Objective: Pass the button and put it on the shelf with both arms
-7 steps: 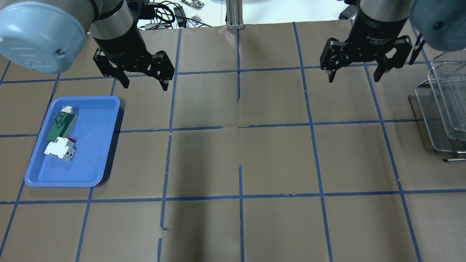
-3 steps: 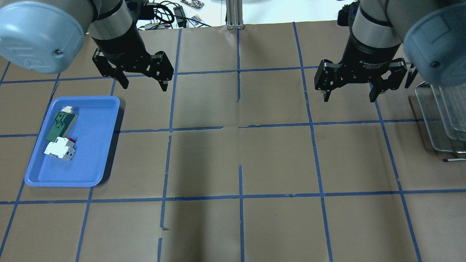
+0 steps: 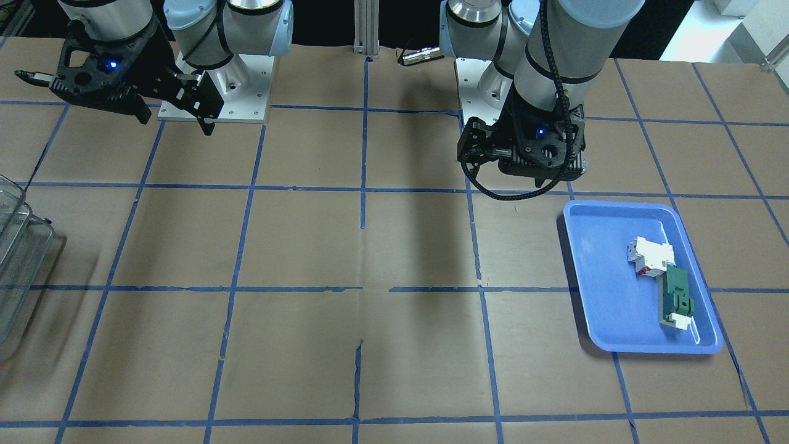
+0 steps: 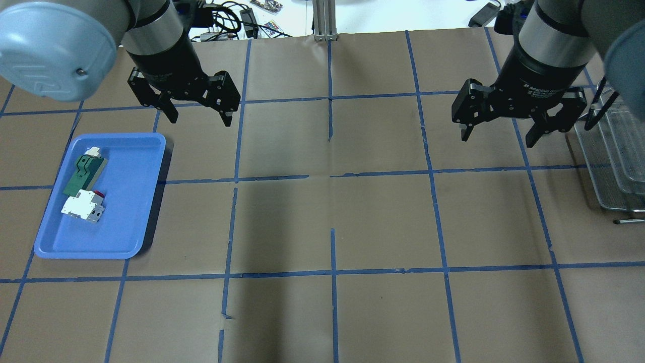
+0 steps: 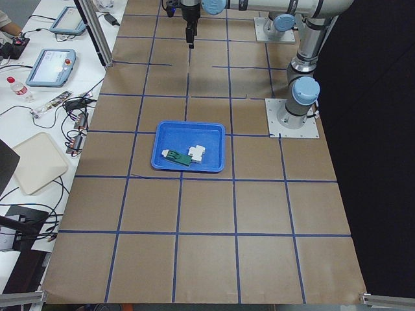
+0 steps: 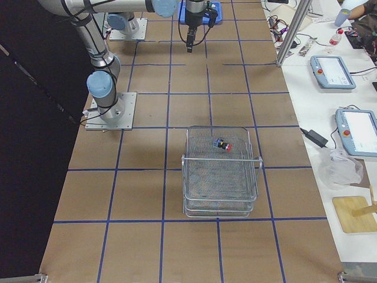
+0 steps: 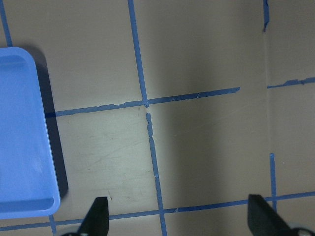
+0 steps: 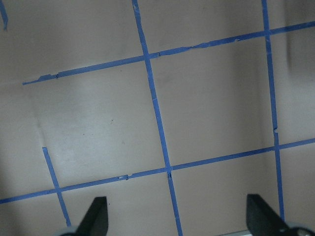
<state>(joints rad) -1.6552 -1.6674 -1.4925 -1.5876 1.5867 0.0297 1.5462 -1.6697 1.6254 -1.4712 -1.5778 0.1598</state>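
Both end effectors are wide open and hold nothing. On the left end effector [image 4: 200, 119] the fingers point down over the bare surface [image 4: 383, 222], just beyond the far corner of the blue tray [image 4: 126, 212]; in its wrist view the tray's edge shows at the left and only brown paper with blue tape lines lies between the two fingertips. Inside the tray a white block [image 4: 80, 206] with a small red mark lies beside a green part [image 4: 84, 169], and the two are touching or almost touching. Over on the other side, the right end effector [image 4: 496, 140] hangs above the surface near the shelf [image 4: 604, 171] and does not touch it. The button [image 6: 222, 144] lies on its side on the mesh of the shelf's top tier, with the red cap visible, well apart from both end effectors.
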